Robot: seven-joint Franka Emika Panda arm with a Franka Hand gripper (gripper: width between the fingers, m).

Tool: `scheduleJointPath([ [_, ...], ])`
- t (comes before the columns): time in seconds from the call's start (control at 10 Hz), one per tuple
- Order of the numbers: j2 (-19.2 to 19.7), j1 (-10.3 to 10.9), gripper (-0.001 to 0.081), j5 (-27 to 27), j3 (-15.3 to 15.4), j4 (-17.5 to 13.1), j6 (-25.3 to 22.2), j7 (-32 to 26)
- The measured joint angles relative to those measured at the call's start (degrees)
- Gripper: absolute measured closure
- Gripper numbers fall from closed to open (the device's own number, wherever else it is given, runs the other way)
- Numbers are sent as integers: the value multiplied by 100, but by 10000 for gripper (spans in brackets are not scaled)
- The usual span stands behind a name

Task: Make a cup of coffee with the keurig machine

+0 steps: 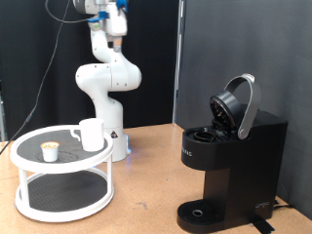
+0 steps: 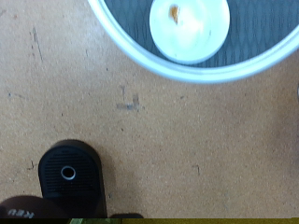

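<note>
The keurig machine (image 1: 234, 156) stands on the wooden table at the exterior view's right, black, with its rounded lid (image 1: 239, 102) tipped up and open. The cup (image 1: 92, 134), a white mug, stands on the top shelf of a round white rack at the exterior view's left. My gripper (image 1: 117, 37) hangs high above the table near the exterior view's top, over the rack's side, holding nothing that I can see. In the wrist view the cup (image 2: 190, 28) shows from above and the machine's round drip base (image 2: 68, 173) shows too. My fingers are out of that view.
A small white pod with a tan top (image 1: 50, 150) sits on the rack's top shelf (image 1: 29, 156) beside the cup. The rack's white rim (image 2: 131, 42) curves through the wrist view. The robot's white base (image 1: 105, 83) stands behind the rack. A black curtain backs the scene.
</note>
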State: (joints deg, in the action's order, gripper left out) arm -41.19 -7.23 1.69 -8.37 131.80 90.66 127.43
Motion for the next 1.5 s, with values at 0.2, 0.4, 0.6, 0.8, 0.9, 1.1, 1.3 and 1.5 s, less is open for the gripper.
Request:
scheduleJointPath([
  [0.2, 102, -20, 72, 16, -63, -74, 0, -106],
  [0.4, 97, -40, 72, 22, -159, -61, 36, -197],
  [0.6, 95, -140, 72, 95, -456, -88, 53, -521],
  [0.8, 142, -263, 72, 328, -753, -208, -30, -812],
  [0.9, 206, -314, 72, 449, -884, -287, -39, -937],
  [1.1, 354, -381, 72, 635, -1136, -420, -26, -1182],
  [1.3, 459, -399, 72, 699, -1297, -482, 26, -1248],
  [1.5, 516, -400, 72, 696, -1312, -520, 26, -1254],
])
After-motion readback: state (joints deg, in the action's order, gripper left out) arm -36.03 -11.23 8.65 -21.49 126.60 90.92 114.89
